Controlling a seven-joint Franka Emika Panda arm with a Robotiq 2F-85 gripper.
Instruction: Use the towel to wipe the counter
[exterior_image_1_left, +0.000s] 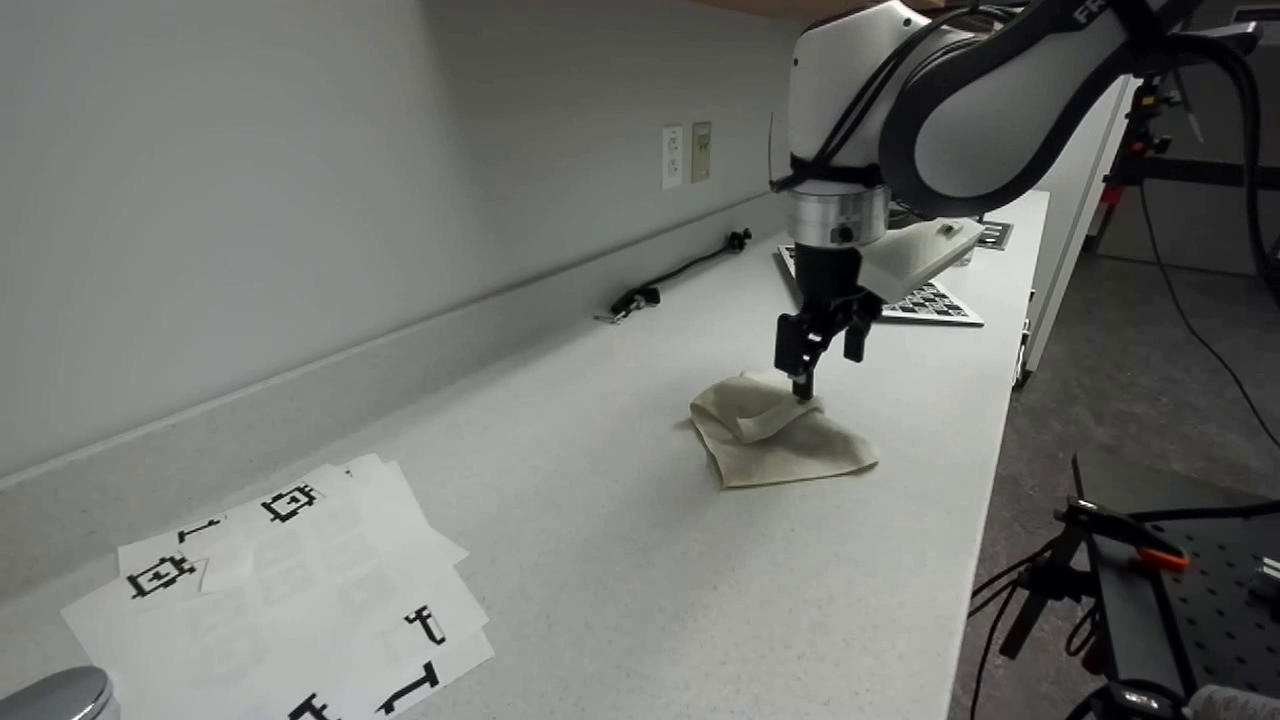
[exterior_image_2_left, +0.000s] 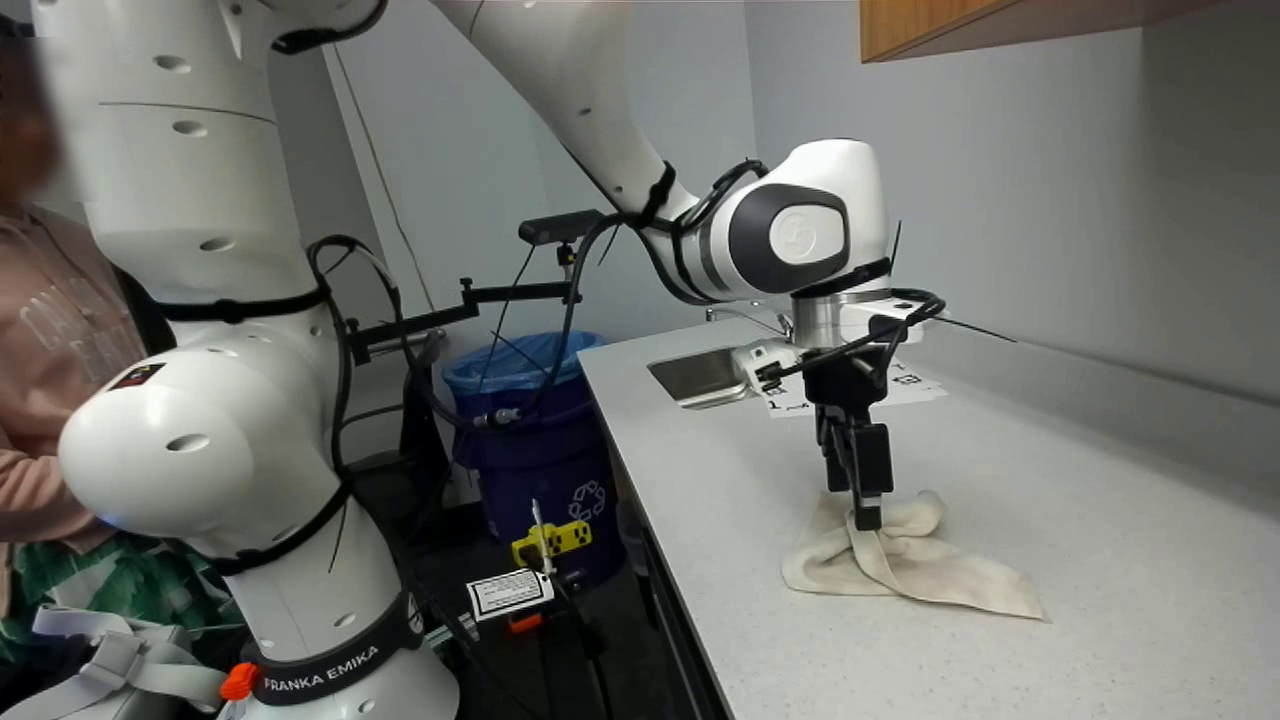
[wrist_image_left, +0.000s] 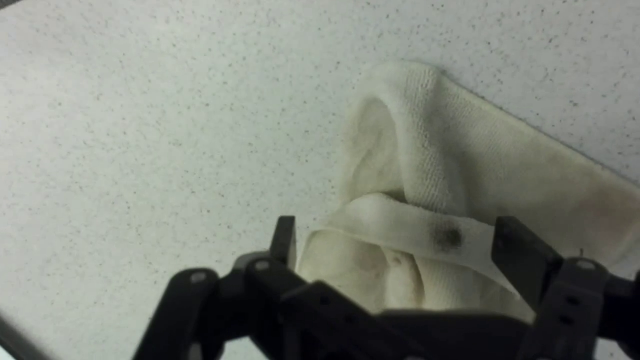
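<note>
Along the wall stretches the worktop, where the step in hand, as I judge it, is a grip that must be made before any wiping can begin. Over it hangs the arm, rooted beyond the worktop's edge, its forearm sloping down and its wrist held so that the jaws aim straight down (a sound posture for gripping and for stroking alike). Later strokes should keep clear of the printed sheets and the checkered board, with the towel lying rumpled on the worktop between them, right beneath the jaws. Those stand spread, with nothing pinched. In the wrist view, a raised fold of it crosses the gap between the fingers; whether either tip touches cloth, I cannot tell. It would be best to centre that ridge, sink until both tips flank it low down, and close gently, taking a thick bunch rather than a thin lip likely to slip. A dark mark on the fold, stain or shadow, would give a handy aiming point.
</note>
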